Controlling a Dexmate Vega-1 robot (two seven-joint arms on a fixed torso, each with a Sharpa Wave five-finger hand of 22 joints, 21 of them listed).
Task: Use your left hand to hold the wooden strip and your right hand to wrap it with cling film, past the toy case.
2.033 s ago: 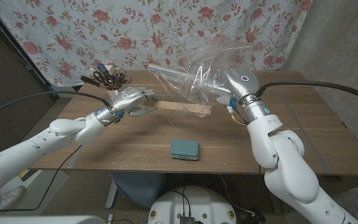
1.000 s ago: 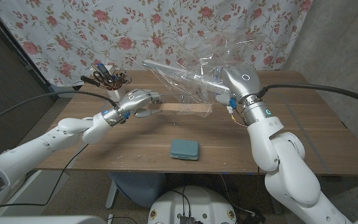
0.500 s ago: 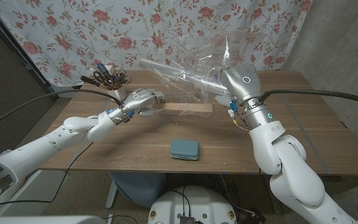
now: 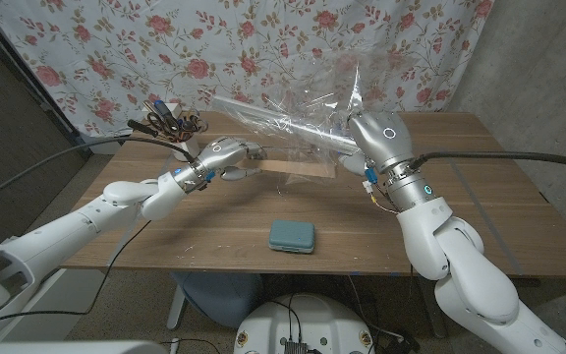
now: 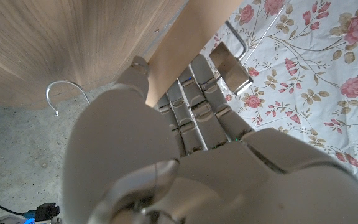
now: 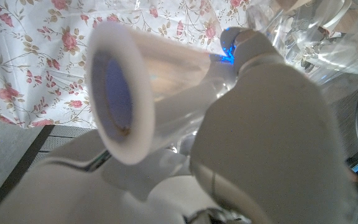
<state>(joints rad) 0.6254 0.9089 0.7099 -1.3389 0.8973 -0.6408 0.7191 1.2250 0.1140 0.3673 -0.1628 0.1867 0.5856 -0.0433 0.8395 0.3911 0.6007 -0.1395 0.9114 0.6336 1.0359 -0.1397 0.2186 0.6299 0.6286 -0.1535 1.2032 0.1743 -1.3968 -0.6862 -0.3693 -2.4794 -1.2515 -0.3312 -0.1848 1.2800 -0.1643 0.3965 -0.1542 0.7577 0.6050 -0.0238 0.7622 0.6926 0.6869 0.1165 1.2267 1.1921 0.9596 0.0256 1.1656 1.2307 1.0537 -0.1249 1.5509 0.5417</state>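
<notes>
**A:** Start at your left. What's there?

**B:** At the far left edge of the table (image 4: 165, 231) stands a holder of scissors (image 4: 165, 122), dark handles bunched together, in front of the flowered curtain (image 4: 116, 49). My left hand (image 4: 222, 157) is just beside it, raised over the tabletop, with my arm coming in from the bottom corner.

**A:** Is that hand holding anything?

**B:** Yes. My fingers (image 5: 194, 93) are clamped around 1 end of the wooden strip (image 4: 298, 164). From my left wrist I see the strip running between thumb and fingers, out over the table's edge. In the head view it stretches toward my right, lifted off the table and roughly level.

**A:** And the middle of the table?

**B:** A small teal case (image 4: 292, 236) lies flat near the front edge, well apart from both hands and nearer to me than the strip.

**A:** Now the right side.

**B:** My right hand (image 4: 362, 138) grasps the roll of cling film (image 4: 273, 120). The roll slants up toward my left, above the strip. Crumpled clear film (image 4: 337, 93) billows above my right hand and hangs over the strip's far end. From my right wrist, the roll's open white end (image 6: 120, 93) faces the camera, my hand closed around the tube behind it.
</notes>
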